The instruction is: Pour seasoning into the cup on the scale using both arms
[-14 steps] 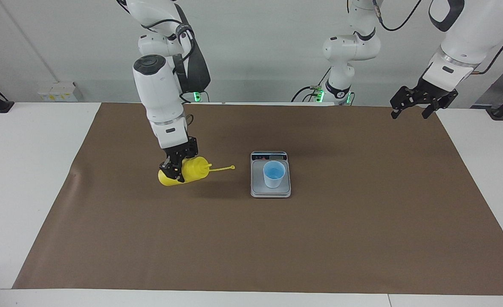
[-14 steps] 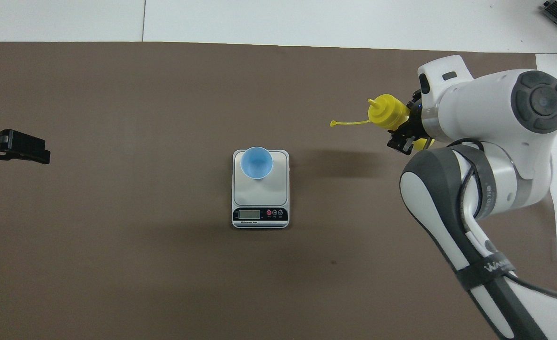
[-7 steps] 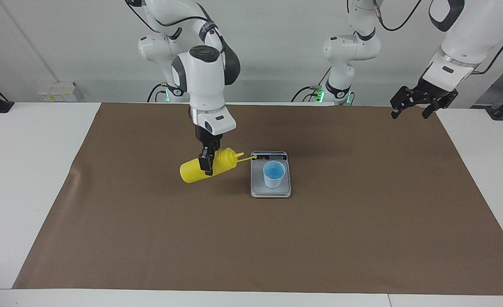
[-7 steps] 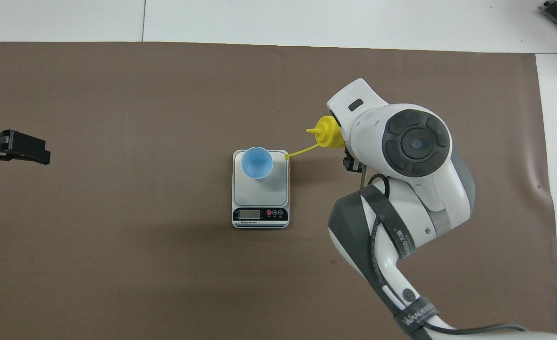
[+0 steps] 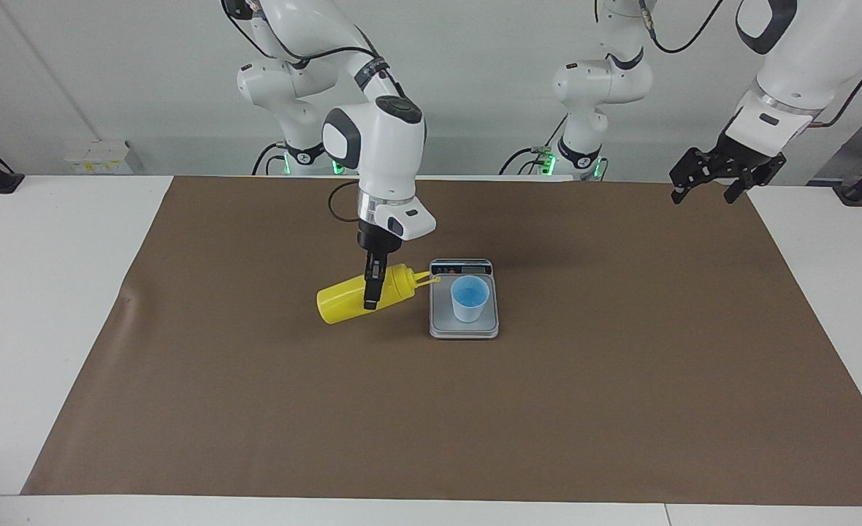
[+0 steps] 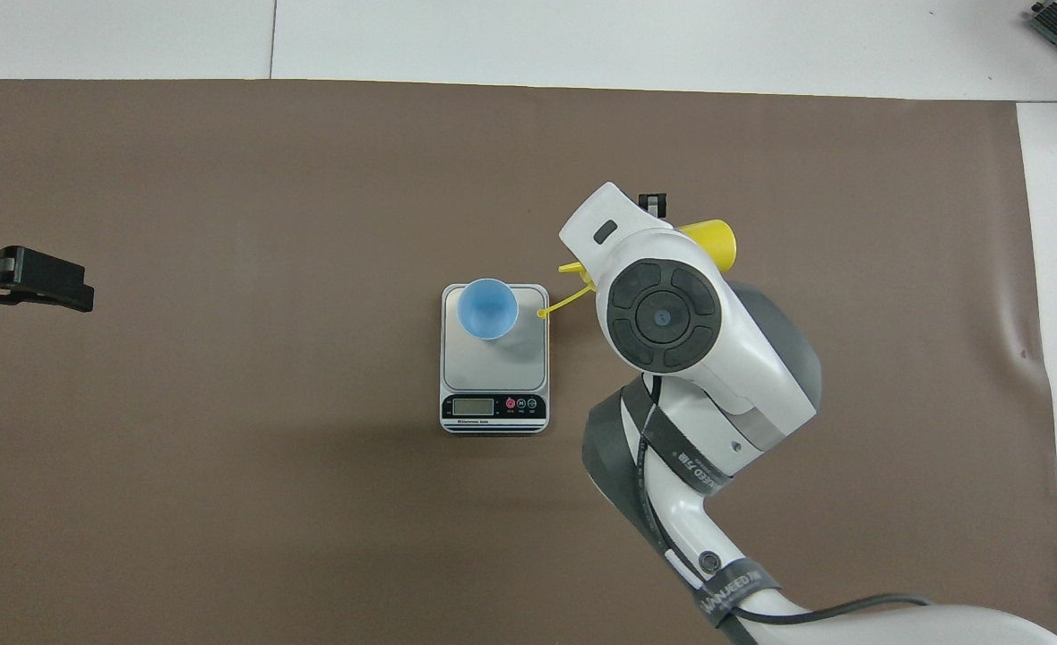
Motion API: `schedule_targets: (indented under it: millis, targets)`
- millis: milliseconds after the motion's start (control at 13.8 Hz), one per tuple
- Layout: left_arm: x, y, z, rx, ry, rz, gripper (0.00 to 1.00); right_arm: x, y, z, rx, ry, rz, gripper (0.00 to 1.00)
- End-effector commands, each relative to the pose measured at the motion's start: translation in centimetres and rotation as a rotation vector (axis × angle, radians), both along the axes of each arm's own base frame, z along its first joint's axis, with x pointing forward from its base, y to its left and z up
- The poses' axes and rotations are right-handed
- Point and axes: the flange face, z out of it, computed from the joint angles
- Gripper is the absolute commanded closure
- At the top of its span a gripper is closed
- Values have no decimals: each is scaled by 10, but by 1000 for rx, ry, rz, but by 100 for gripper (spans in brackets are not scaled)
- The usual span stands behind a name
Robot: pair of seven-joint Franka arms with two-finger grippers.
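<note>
Closer now — right gripper (image 5: 372, 291) clamps the bottle (image 5: 361, 294) sideways, nozzle seemingly just short of the cup (image 5: 470, 298) — left gripper (image 5: 723, 176) waits, spread wide

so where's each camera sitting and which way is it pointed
Facing view: high across the table, looking back at the robots; shows both arms, the right gripper shut on the tilted seasoning bottle beside the scale, and the left gripper open, waiting over the mat's edge.
Overhead view: high above the robots' end, looking forward and steeply down; the right arm's wrist hides most of the bottle, and the left gripper shows at the frame's edge.
Shared: bottle, scale, cup, both grippers, half a turn apart.
</note>
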Motion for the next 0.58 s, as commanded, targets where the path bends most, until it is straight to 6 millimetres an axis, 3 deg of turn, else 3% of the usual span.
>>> schedule_targets:
  millis: [0,218,508]
  targets:
    - [-5,3,0,12,2,-2,0,6,4,-5,-43,-38,-7,100]
    - [-6,4,0,14,4,-2,0,25,6,-7,-161,-77,25,100]
    - [-6,4,0,14,4,-2,0,18,57,-31,-241,-49,62,100]
